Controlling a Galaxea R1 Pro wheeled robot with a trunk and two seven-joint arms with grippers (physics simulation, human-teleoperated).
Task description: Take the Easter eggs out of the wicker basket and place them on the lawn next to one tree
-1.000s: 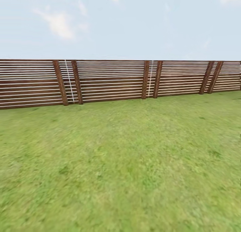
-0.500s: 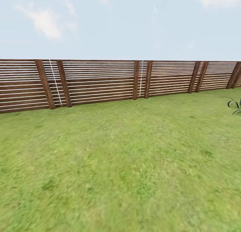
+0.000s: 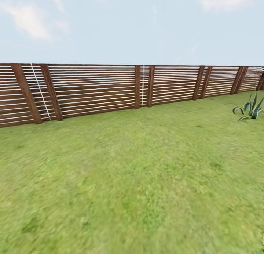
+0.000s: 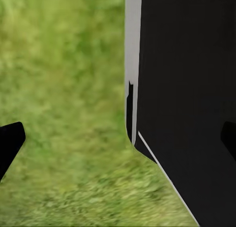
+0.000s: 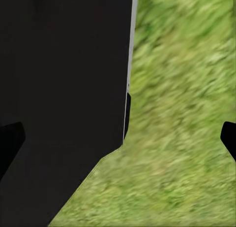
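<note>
Evidently on its way across the lawn (image 3: 132,180), with fence (image 3: 91,89) and spiky plant (image 3: 250,109) ahead, the robot should scan steadily for basket, eggs and tree, none placeable yet, both end effectors (image 4: 118,138) (image 5: 118,138) spread apart and empty.
</note>
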